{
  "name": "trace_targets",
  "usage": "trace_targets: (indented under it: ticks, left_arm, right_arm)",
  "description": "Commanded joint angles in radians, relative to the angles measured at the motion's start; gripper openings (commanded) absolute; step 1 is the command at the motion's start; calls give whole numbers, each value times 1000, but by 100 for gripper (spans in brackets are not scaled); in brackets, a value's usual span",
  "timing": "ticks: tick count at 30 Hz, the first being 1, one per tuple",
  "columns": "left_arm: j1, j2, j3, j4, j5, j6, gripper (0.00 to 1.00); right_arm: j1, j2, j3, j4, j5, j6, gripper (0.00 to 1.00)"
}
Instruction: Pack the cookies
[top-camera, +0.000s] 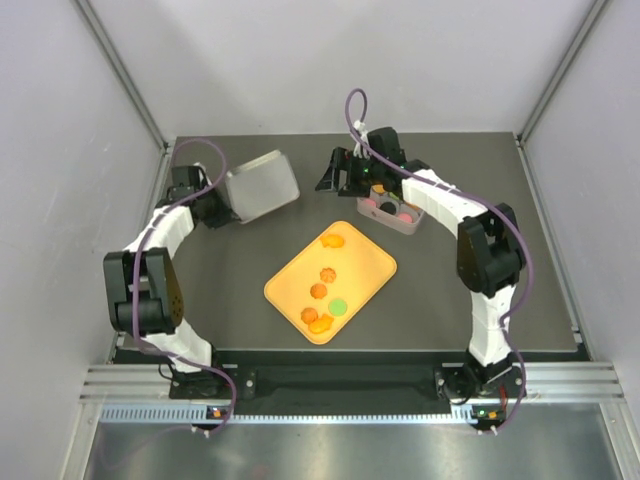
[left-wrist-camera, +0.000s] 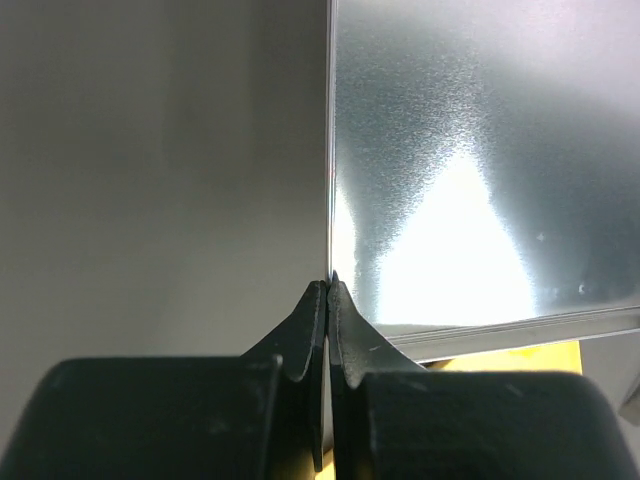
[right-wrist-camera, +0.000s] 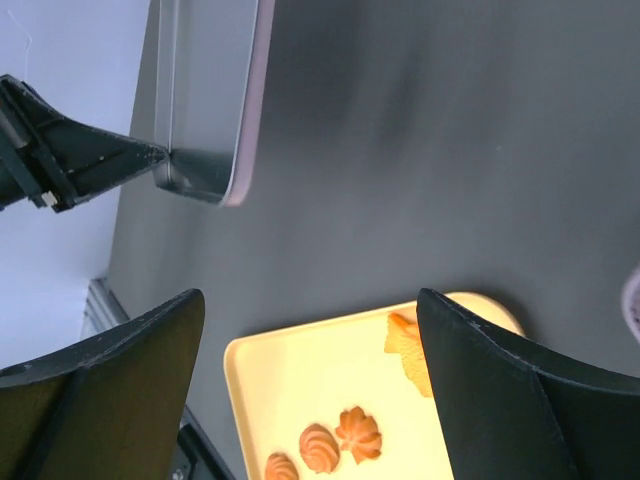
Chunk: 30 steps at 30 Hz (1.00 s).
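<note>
My left gripper (left-wrist-camera: 328, 292) pinches the silver lid (left-wrist-camera: 480, 150), plain at its wrist. My right gripper (right-wrist-camera: 310, 300) gapes wide; cookies (right-wrist-camera: 357, 433) sit on the tray (right-wrist-camera: 300, 380), and only overhead shows more in the tin (top-camera: 398, 225).

The right arm (top-camera: 440, 200) covers half the pink tin (top-camera: 400, 226), so I can't count the cookies (top-camera: 406, 212) inside. The orange tray (right-wrist-camera: 300, 380) runs off the right wrist view's bottom.

Cookies (top-camera: 326, 274) on tray (top-camera: 370, 262) open from above; right arm (top-camera: 440, 200) overhangs pink tin (top-camera: 405, 222); tilted lid (top-camera: 262, 185) blocks left rear.
</note>
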Motion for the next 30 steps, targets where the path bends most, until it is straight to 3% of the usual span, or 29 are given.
trace_targets:
  ticks: [1,8,13,18,24,27,28,30]
  left_arm:
    - [-28,-83,-50,79,51,-17,0]
    - [-93,-197,-104,95,70,-24,0]
    - [-198,-244,-101,87,62,-15,0]
    - [-260,-259,-98,70,48,6,0]
    - [-288,-277,-95,46,45,63,0]
    - [-303,-276,-87,69,48,78,0]
    - [-309,-271,-80,73,48,88,0]
    - [-324,-270,-57,73,33,118,1]
  right_arm:
    - [30,13,73,91,-66,65,86]
    - [38,48,110,97,-79,97,87]
    - [39,61,110,107,-77,111,86]
    - [30,50,103,104,-59,123,79]
    - [-4,4,58,107,-68,140,52]
    - [-4,-10,47,107,-105,154,30]
    - [-5,-14,41,101,-108,155,15]
    - [-10,-42,26,88,-108,155,2]
